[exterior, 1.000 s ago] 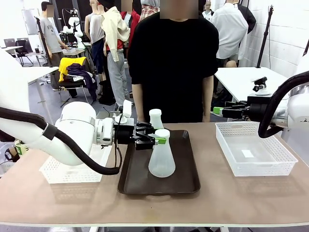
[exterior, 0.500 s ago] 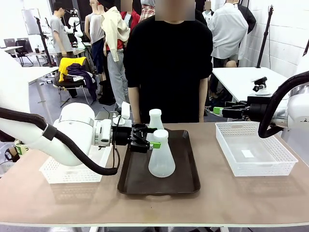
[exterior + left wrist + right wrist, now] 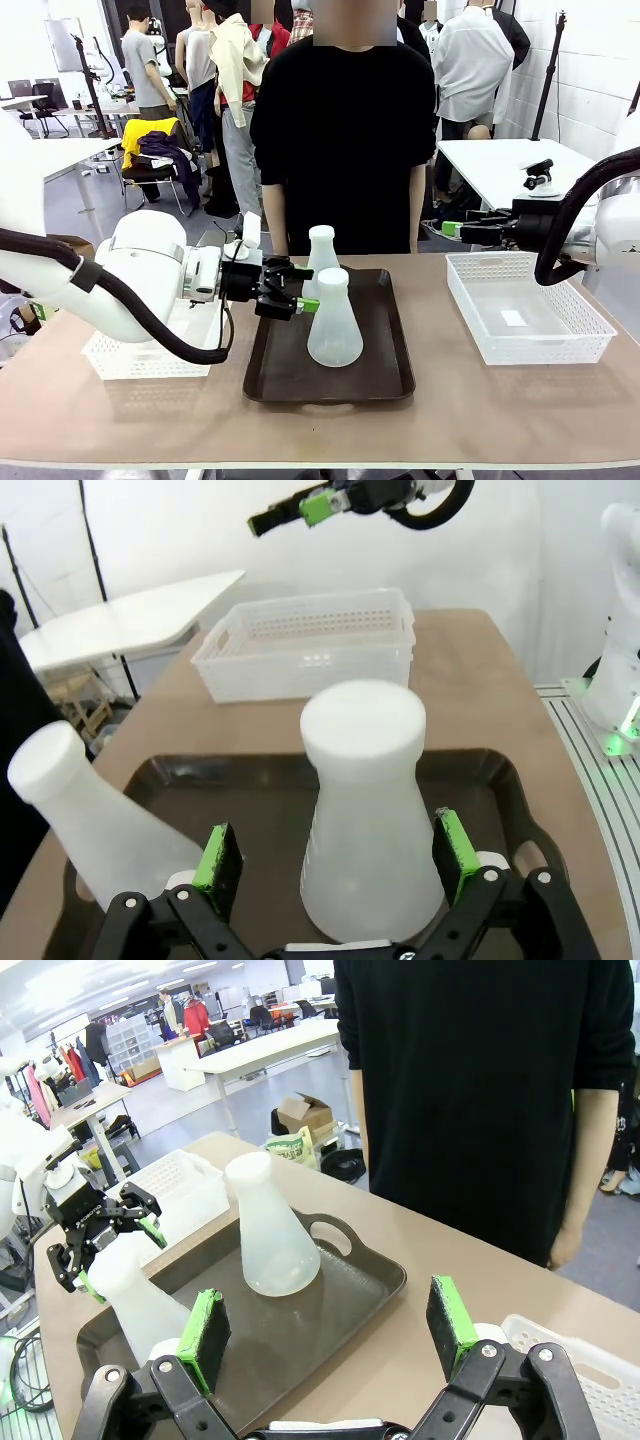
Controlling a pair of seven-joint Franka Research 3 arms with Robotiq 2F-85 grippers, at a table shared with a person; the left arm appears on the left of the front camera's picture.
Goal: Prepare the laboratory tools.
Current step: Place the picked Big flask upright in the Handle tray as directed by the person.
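A: What is the left gripper (image 3: 300, 297) doing?

B: Its fingers are spread wide and hold nothing. It sits right beside the neck of the near flask (image 3: 334, 317), on the flask's left side. In the left wrist view that flask (image 3: 372, 815) stands between the two green pads (image 3: 218, 866), and I can't see them touching it.

A: Where are the flasks?

B: Both stand upright on the dark brown tray (image 3: 385, 372). The far flask (image 3: 321, 256) is just behind the near one, closer to the person (image 3: 350, 130).

A: Why is the gripper there?

B: I think it is lined up with the neck because that is the thin part, easy to pinch.

A: And the right gripper (image 3: 330, 1339)?

B: Wide open too, empty, up in the air over the right side of the table, well away from the tray.

A: What else is around?

B: A white mesh basket (image 3: 590, 340) on the right and another basket (image 3: 120, 360) on the left. The far flask is close, so the fingers could bump it.
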